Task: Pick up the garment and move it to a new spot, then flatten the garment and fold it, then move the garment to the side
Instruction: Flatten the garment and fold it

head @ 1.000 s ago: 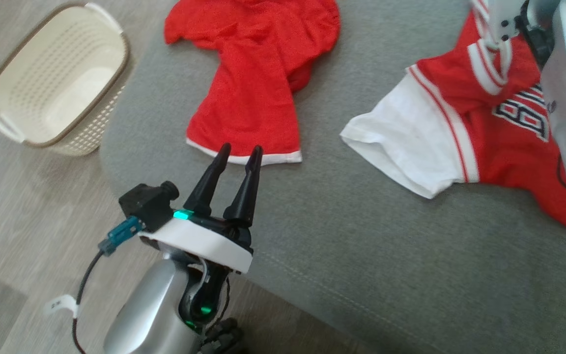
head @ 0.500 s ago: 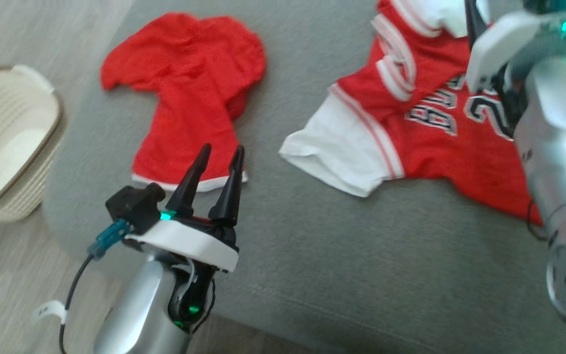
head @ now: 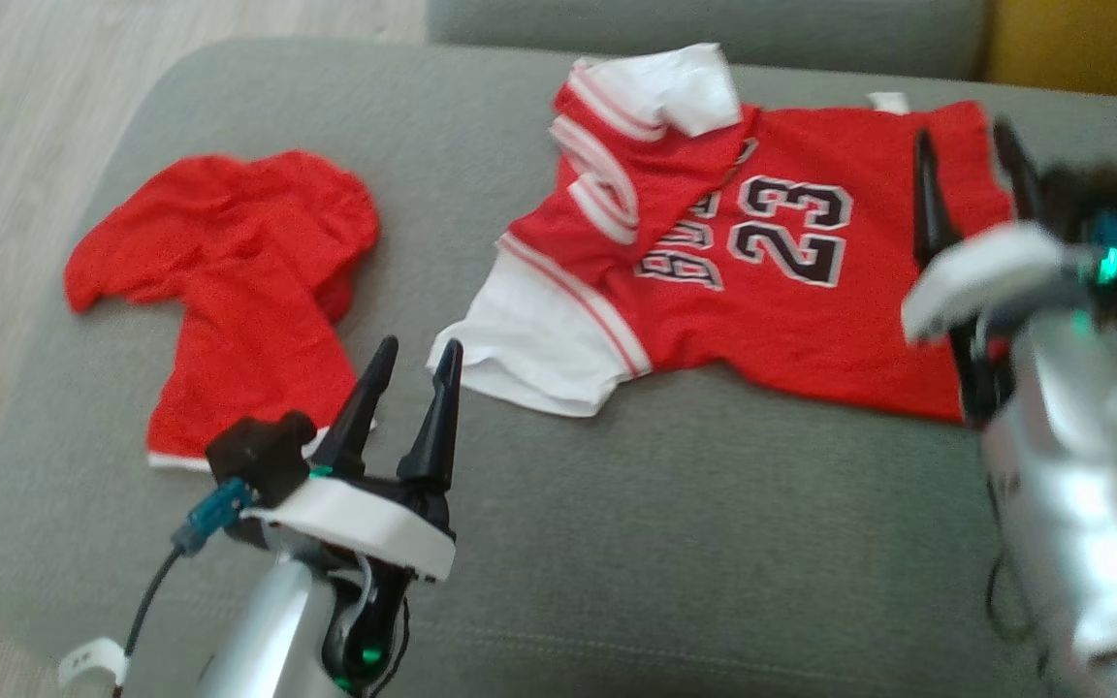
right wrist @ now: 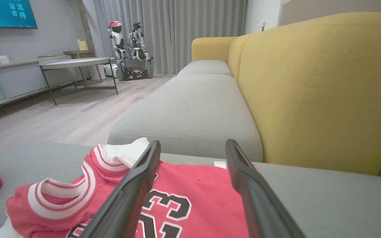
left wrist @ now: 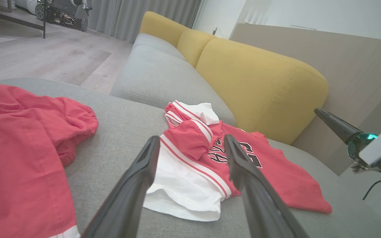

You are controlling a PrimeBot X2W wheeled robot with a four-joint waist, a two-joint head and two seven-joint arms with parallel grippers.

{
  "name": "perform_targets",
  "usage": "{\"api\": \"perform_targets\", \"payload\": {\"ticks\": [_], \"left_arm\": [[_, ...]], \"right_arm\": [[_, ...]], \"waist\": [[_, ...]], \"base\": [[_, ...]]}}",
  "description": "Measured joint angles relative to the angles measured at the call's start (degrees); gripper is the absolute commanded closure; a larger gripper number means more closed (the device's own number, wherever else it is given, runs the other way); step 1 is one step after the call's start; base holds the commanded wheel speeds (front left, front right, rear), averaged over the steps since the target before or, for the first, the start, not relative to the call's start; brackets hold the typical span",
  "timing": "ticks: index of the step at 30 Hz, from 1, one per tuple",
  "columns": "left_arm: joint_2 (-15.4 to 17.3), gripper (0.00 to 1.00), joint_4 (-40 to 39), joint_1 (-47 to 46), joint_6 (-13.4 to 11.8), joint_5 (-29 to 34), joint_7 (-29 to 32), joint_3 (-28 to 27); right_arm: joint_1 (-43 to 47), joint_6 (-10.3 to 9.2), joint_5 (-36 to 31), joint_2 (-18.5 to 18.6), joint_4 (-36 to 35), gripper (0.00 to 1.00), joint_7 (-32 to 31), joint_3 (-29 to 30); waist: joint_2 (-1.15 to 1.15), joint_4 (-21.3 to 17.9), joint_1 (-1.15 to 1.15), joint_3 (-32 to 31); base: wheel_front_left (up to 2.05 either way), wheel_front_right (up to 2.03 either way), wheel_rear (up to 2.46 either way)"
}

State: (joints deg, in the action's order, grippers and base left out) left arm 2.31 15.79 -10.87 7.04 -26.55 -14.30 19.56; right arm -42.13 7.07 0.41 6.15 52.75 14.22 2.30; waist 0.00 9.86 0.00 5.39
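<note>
Left gripper: fingers spread wide and empty, above the front of the seat. In its wrist view the tips frame the jersey's white sleeve.
Right gripper: fingers also wide apart, holding nothing, over the hem end of the jersey. The tips do not touch the cloth.
Jersey: red with white sleeves and the number 23. It lies on the seat between the two grippers, mostly spread out, with one shoulder flopped over the chest and covering part of the lettering.
Handling (judged): light, soft and limp. It should sag and bunch when lifted, and cannot break. The smooth knit may slide out of narrow fingers unless a good fold of it is pinched.
Hold points (judged): the hem edge near the right gripper, and the white sleeve or shoulder seam near the left. Lifting by both ends should keep it stretched.
Red shorts: plain and crumpled, just beside the left gripper and apart from the jersey.
Sofa: grey seat under both garments, with a yellow backrest behind.
</note>
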Motion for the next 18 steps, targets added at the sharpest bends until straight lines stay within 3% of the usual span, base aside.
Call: {"api": "perform_targets", "payload": {"ticks": [10, 18], "left_arm": [[0.02, 0.0, 1.89, 2.03, -0.45, 1.03, 0.0, -1.02], [0.01, 0.0, 4.42, 1.94, -0.85, 2.23, 0.0, -3.6]], "right_arm": [[23.09, 0.0, 5.58, -2.4, -21.61, 0.0, 0.1, 0.51], [26.78, 0.0, 6.24, -2.93, -27.73, 0.0, -0.02, 0.7]], "waist": [[0.0, -6.0, 0.0, -1.55], [0.0, -7.78, 0.0, -0.17]], "base": [[0.0, 0.0, 0.0], [0.0, 0.0, 0.0]]}}
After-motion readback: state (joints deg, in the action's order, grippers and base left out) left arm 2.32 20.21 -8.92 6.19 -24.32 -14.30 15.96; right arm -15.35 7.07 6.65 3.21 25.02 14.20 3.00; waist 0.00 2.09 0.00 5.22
